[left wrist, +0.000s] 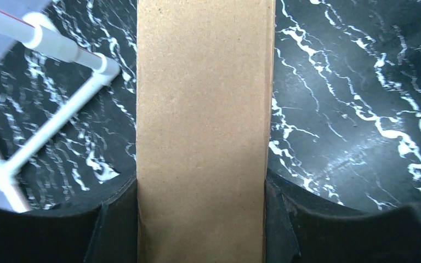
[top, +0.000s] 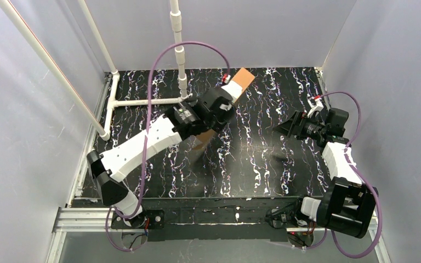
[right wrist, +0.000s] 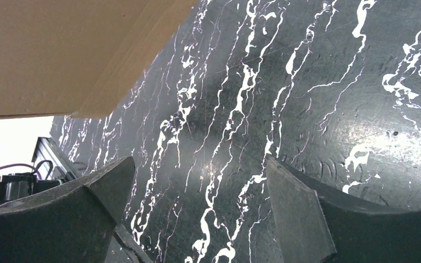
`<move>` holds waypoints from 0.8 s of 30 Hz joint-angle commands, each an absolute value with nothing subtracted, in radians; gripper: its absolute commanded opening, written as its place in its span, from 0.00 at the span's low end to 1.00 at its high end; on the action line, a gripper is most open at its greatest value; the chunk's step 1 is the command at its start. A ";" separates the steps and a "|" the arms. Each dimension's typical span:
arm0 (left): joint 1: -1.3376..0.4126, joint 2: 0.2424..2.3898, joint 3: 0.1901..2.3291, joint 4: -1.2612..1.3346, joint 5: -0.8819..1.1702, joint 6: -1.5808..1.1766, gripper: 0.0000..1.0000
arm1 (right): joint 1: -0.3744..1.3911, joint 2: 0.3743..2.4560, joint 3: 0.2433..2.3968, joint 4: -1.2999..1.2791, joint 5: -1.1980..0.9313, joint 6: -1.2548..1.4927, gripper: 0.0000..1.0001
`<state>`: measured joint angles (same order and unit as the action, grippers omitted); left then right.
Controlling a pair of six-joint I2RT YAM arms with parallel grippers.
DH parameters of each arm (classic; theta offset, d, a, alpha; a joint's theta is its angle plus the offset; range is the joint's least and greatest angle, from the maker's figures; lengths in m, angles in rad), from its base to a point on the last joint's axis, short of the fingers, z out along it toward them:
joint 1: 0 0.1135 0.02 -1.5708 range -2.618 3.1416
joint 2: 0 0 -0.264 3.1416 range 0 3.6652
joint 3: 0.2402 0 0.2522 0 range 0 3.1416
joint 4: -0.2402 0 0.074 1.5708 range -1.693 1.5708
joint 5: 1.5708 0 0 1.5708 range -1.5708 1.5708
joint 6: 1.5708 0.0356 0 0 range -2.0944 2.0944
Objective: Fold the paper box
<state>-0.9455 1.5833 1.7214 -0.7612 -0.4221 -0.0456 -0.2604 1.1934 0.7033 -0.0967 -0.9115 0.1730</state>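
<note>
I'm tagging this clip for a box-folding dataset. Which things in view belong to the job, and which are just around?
Part of the job:
- the paper box, clamped in the left claw
- the right claw, open and empty

Just around:
- white pipe frame
- marbled table
- grey side walls

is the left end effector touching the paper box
Touching. Left wrist view: the paper box fills the left end effector, both fingers against its edges.
</note>
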 commanded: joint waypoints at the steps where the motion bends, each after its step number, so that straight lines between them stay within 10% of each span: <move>1: -1.055 1.620 1.722 -0.675 -0.754 0.050 0.07 | -0.268 1.192 0.729 -0.085 -0.897 0.172 0.98; 15: -1.270 1.923 1.597 -0.311 -1.236 0.248 0.00 | -0.336 1.207 0.739 -0.115 -0.856 0.169 0.98; 24: -1.315 2.076 1.538 -0.137 -1.284 0.358 0.22 | -0.348 1.216 0.744 -0.124 -0.857 0.165 0.98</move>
<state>-1.3022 2.0735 1.5536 -0.2504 -1.1667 0.3111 -0.3370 1.2091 0.7036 -0.1242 -0.8555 0.1730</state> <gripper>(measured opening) 0.562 0.983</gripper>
